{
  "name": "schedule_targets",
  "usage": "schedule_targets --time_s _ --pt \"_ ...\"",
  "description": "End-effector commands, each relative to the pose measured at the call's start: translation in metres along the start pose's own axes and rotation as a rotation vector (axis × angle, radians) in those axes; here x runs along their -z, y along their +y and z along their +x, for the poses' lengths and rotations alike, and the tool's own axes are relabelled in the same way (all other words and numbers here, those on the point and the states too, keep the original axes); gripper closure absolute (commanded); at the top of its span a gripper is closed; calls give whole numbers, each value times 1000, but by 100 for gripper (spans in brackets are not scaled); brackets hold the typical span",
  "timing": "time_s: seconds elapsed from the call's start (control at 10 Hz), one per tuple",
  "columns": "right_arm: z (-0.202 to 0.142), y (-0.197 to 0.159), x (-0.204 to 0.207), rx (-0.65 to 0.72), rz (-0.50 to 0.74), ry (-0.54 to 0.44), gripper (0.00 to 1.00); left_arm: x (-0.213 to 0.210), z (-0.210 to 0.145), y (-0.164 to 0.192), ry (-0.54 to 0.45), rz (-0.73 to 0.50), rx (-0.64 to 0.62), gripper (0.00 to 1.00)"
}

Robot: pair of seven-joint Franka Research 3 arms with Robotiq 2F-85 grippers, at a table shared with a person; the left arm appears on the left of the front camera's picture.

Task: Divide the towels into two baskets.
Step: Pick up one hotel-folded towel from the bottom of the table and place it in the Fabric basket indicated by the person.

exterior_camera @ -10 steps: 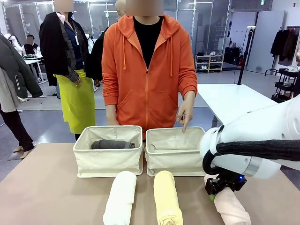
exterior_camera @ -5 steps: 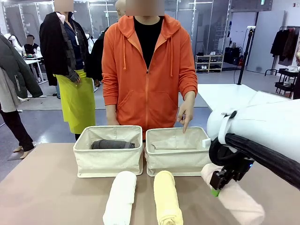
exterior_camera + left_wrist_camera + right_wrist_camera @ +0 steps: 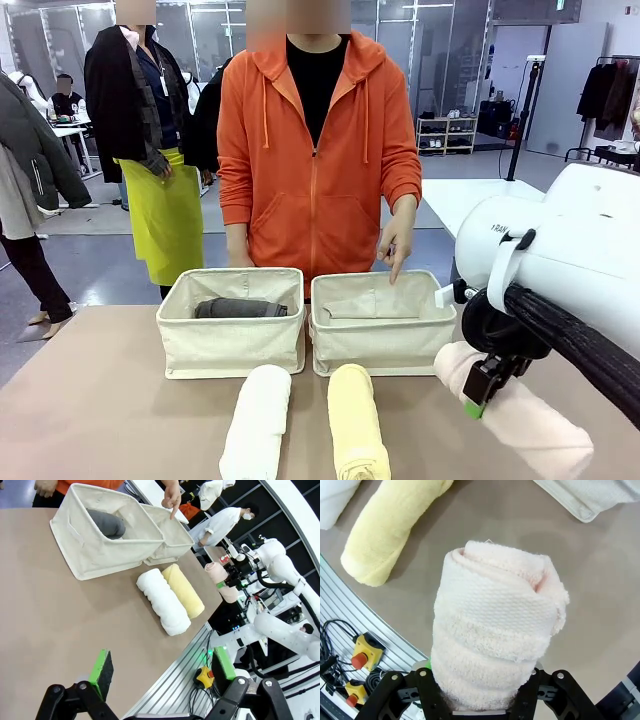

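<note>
Pink towel is clamped in the right tool, fingers partway closed around the roll. It sits tilted and looks lifted clear of the counter. Off to that tool's left, the yellow towel and then the white towel lie side by side on the counter. Just past the tool is the near basket, with a person's hand pointing down into it. The far basket right beside it has the grey towel inside. Left tool is spread wide open, holding nothing, well back from everything.
</note>
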State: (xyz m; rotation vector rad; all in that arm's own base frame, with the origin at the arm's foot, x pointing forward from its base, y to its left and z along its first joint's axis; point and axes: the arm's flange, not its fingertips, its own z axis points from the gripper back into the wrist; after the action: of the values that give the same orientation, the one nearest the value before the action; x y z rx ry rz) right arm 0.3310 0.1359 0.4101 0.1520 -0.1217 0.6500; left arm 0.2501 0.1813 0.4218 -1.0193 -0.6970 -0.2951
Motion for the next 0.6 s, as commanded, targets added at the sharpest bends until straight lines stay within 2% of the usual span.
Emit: schedule_targets --time_s 0.0,0.5 --pt "7 -3 6 27 -1 -8 39 -2 1 -2 -16 -13 13 0" --pt "1 -4 6 9 4 6 39 -2 1 -2 -16 -13 13 0"
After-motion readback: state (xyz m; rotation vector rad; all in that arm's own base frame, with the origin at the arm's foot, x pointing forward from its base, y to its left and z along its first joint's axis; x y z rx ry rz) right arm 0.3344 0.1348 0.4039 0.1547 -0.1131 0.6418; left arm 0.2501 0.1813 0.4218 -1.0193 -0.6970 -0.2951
